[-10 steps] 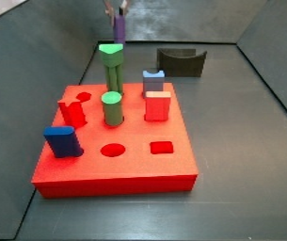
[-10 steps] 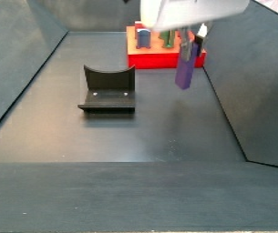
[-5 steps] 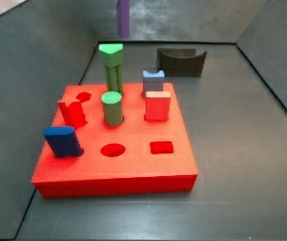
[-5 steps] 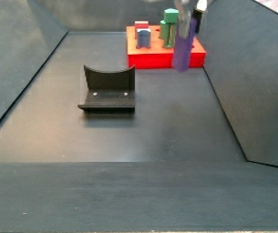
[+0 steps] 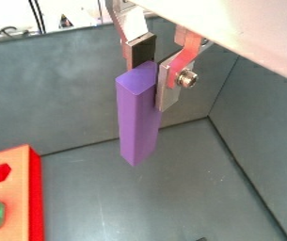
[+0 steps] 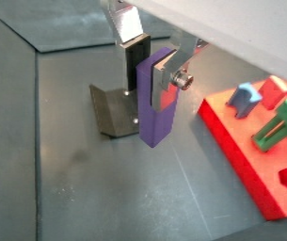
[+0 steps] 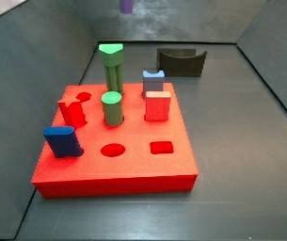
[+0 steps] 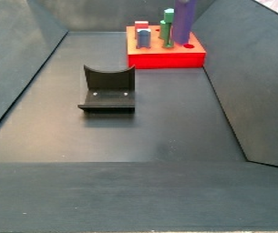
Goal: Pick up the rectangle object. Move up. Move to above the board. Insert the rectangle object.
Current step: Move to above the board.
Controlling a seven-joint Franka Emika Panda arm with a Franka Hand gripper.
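The claw (image 5: 154, 58) hangs high over the dark floor, its two silver fingers (image 5: 177, 75) clamped on the upper end of the rectangle object (image 5: 135, 113), a tall purple post that dangles straight down from the pads with open air all around its lower end. Both wrist views show the same grip; the post (image 6: 156, 99) sits squarely between the plates, touching nothing else.

In a side view only the bottom tip of the purple post (image 7: 127, 6) pokes in at the upper edge of the picture, well above and behind the board (image 7: 114, 169). In a side view from the far end, the post (image 8: 186, 18) rises out of frame just beside the red board (image 8: 166, 59), and I cannot tell from there whether it is over the slab or still short of it. The claw itself is out of sight in both side views.

The board is a thick red slab lying flat on the floor. Standing in it are a tall green peg with a triangular top (image 7: 112, 64), a round green peg (image 7: 112, 108), a red block (image 7: 157, 105), a grey-blue block (image 7: 153, 80), a red piece (image 7: 71, 111) and a dark blue block (image 7: 63, 141) at the near corner. A round hole (image 7: 112, 149) and a rectangular hole (image 7: 161, 147) lie open along the near edge.

The fixture (image 8: 107, 89), a dark bracket on its base plate, stands apart from the board on the floor
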